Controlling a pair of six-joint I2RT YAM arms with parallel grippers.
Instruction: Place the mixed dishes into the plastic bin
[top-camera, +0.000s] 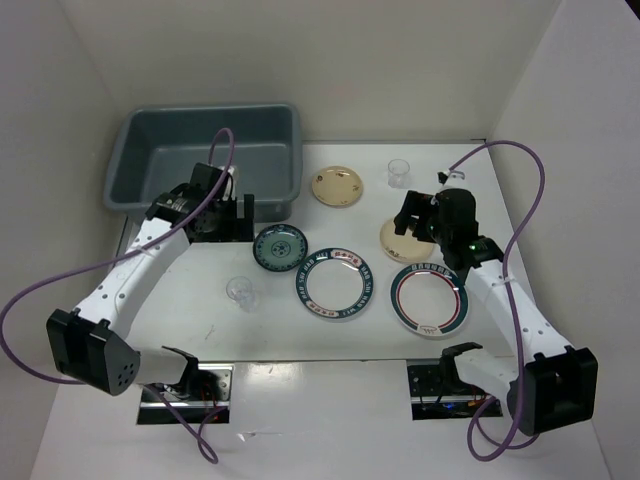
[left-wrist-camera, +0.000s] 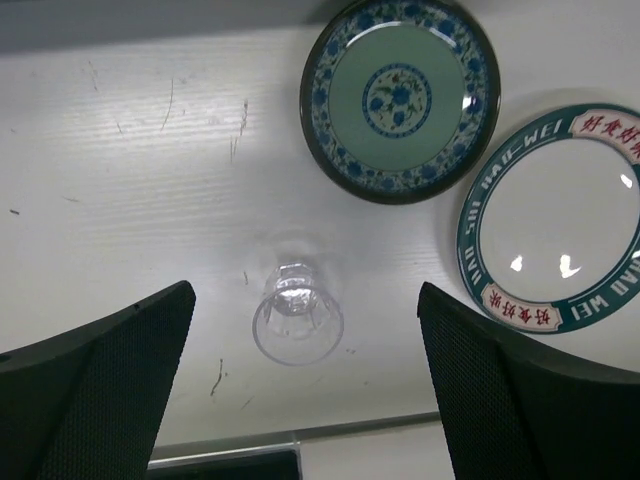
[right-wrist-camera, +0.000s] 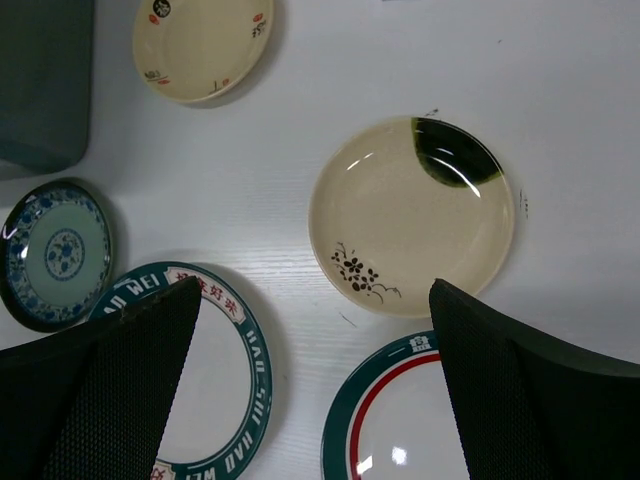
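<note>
The grey plastic bin (top-camera: 128, 150) stands empty at the back left. On the table lie a dark teal saucer (top-camera: 279, 248), two white plates with patterned rims (top-camera: 335, 283) (top-camera: 429, 298), two cream plates (top-camera: 338, 186) (top-camera: 393, 238), and two clear cups (top-camera: 241, 291) (top-camera: 399, 172). My left gripper (top-camera: 232, 214) is open and empty, held above the table near the bin's front wall. Its wrist view shows the near cup (left-wrist-camera: 297, 312) between its fingers, far below. My right gripper (top-camera: 412, 224) is open and empty over the cream plate with a green patch (right-wrist-camera: 412, 215).
The white side walls close in the table on the left and right. Two metal-edged cut-outs (top-camera: 185, 392) lie at the near edge by the arm bases. The purple cables loop beside both arms. The bin corner (right-wrist-camera: 40, 80) shows in the right wrist view.
</note>
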